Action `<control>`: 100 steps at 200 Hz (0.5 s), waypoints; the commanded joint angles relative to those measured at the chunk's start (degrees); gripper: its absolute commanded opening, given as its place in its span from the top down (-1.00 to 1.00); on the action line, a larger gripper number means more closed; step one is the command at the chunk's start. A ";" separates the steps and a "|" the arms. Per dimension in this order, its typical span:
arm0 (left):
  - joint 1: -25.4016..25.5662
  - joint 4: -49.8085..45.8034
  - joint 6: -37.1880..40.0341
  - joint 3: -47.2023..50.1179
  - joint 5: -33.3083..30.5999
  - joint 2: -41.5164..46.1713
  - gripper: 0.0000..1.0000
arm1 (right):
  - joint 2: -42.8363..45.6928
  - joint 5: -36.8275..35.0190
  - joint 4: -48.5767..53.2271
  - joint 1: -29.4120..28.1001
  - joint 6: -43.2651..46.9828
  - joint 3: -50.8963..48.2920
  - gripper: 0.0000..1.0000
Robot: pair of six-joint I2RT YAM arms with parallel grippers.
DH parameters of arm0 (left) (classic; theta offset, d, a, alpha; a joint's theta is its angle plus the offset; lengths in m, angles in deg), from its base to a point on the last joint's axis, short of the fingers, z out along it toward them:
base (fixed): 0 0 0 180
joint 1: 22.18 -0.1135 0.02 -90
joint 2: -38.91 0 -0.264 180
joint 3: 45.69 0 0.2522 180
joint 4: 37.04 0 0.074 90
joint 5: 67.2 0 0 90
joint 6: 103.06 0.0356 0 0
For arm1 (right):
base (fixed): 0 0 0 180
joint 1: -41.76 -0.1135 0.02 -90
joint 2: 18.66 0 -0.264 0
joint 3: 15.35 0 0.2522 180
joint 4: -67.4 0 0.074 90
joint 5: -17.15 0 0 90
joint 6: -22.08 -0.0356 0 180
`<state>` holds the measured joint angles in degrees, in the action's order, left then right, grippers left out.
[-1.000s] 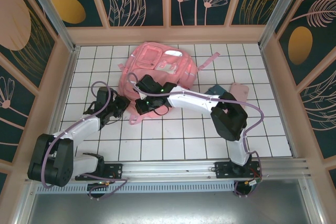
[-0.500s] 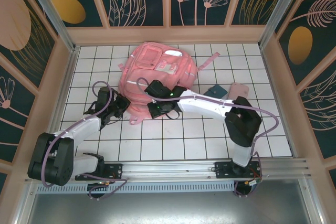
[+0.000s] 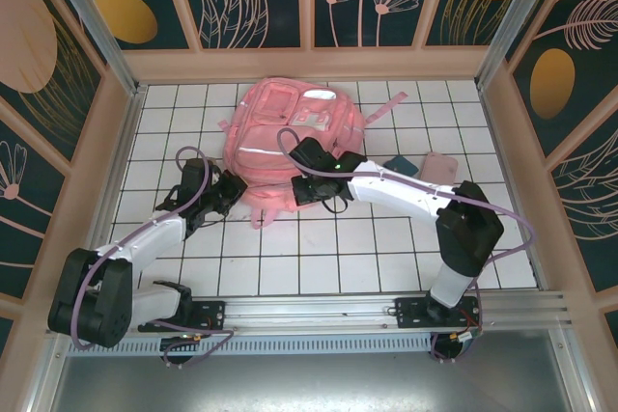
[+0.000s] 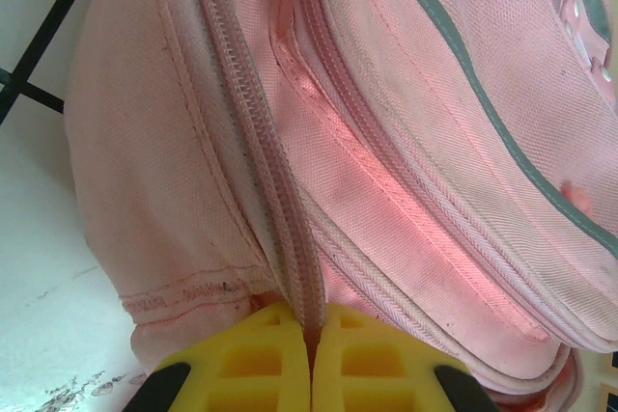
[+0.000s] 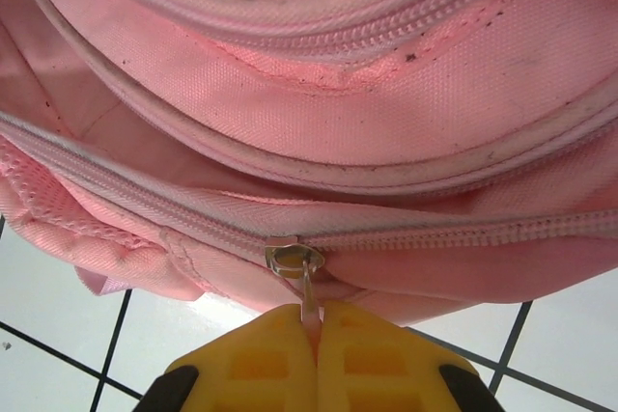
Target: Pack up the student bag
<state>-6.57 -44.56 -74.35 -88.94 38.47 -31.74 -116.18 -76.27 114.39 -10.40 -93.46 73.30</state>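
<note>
Top external: we saw the student bag lying toward the far side of the white tiled table, the left gripper at its near-left edge and the right gripper at its near edge. Left wrist: we found the left gripper clenched, its yellow pads pinching the bag's zipper band. Right wrist: we found the right gripper clenched on the metal zipper pull, just below the slider
</note>
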 commanded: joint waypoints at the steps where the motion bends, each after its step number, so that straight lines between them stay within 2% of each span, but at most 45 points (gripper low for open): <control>1: -2.19 -2.44 2.54 -0.12 -7.69 0.74 1.00 | 4.90 0.99 2.56 2.73 1.99 -1.78 1.00; 23: -2.14 -1.41 3.16 -0.73 -5.39 0.43 1.00 | 4.41 11.43 -4.46 0.51 3.73 -0.17 1.00; 39: -2.11 -1.67 3.55 -1.29 -4.93 0.52 1.00 | 2.06 16.25 -7.52 -0.01 3.07 1.90 1.00; 100: -2.09 2.23 2.62 -1.09 0.65 -0.44 1.00 | -6.61 17.90 -6.04 -4.12 4.36 10.81 1.00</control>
<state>-8.75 -45.02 -72.65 -89.14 36.32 -31.74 -120.57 -62.46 111.00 -12.39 -90.69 78.77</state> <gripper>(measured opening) 0.076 0.053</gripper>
